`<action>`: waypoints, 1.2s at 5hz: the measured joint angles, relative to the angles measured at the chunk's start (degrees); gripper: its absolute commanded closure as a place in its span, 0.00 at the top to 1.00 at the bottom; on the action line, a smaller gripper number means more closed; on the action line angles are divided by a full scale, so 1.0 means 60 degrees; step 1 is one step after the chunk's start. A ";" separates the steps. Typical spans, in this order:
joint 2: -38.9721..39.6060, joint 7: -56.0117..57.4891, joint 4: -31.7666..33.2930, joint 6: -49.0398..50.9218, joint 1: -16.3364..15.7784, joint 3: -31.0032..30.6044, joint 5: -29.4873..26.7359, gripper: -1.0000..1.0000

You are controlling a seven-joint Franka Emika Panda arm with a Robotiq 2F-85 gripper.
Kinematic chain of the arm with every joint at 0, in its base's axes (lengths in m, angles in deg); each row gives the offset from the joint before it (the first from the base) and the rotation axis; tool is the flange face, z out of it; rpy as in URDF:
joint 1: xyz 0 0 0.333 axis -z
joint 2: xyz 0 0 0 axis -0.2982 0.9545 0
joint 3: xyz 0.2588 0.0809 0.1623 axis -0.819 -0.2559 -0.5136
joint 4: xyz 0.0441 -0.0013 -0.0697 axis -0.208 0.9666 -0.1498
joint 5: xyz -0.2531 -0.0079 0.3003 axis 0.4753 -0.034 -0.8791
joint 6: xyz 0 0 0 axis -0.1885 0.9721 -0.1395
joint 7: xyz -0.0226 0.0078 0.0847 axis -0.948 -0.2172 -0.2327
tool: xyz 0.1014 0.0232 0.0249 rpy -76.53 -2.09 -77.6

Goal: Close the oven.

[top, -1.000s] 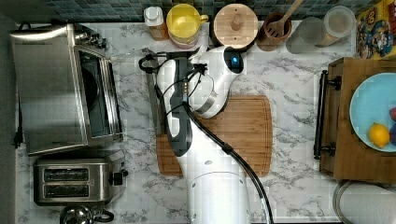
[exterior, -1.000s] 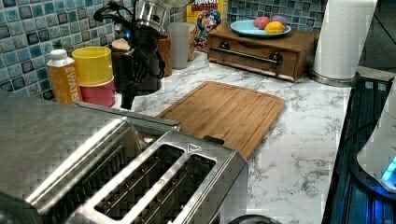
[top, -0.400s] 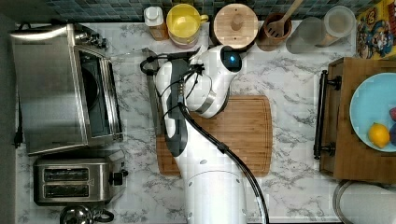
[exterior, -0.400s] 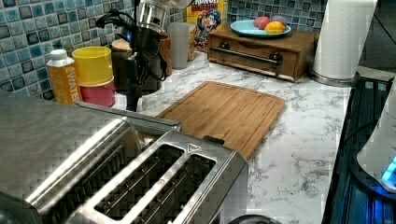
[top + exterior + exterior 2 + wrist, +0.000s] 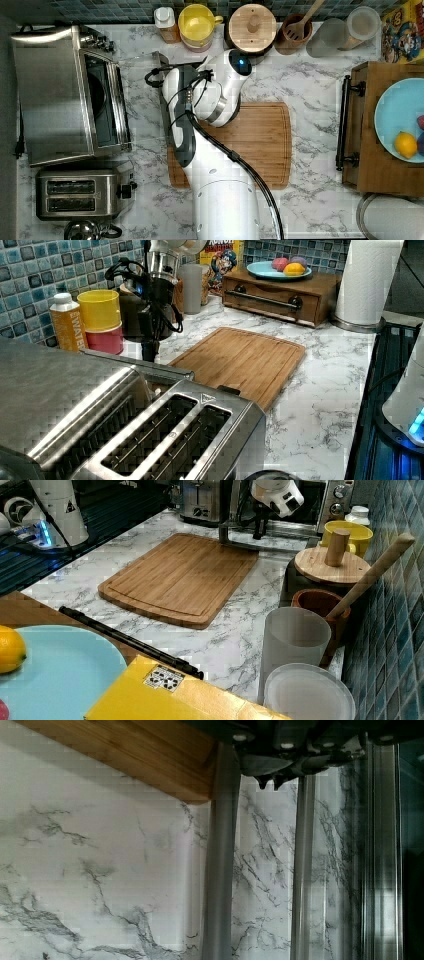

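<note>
Marble-patterned tabletop point(image 5: 310, 80) carries the brushed-steel oven point(image 5: 55, 95) at the top view's left, its glass door point(image 5: 142, 90) folded down flat and its bar handle point(image 5: 220, 870) lying beside the edge of the wooden cutting board point(image 5: 255, 145) at centre frame. The white arm point(image 5: 220, 200) reaches up from the bottom edge of the top view. Its end effector point(image 5: 269, 781) hangs just above the door, between the handle and the door's frame, fingertips drawn together and gripping nothing. A two-slot toaster point(image 5: 75, 195) sits in the top view's lower left.
</note>
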 measured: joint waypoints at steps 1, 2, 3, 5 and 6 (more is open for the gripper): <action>-0.0028 -0.0009 0.0037 -0.0289 -0.0014 -0.0024 0.0009 0.00; -0.0033 -0.0009 0.0037 -0.0322 -0.0007 -0.0052 0.0014 0.00; -0.0023 -0.0159 0.0037 -0.0280 0.0002 -0.0051 -0.0014 0.00; 0.0037 -0.0196 0.0028 -0.0061 0.0095 0.0014 -0.0513 0.00; 0.0121 -0.0196 0.0140 0.0033 0.0297 0.0033 -0.1212 0.00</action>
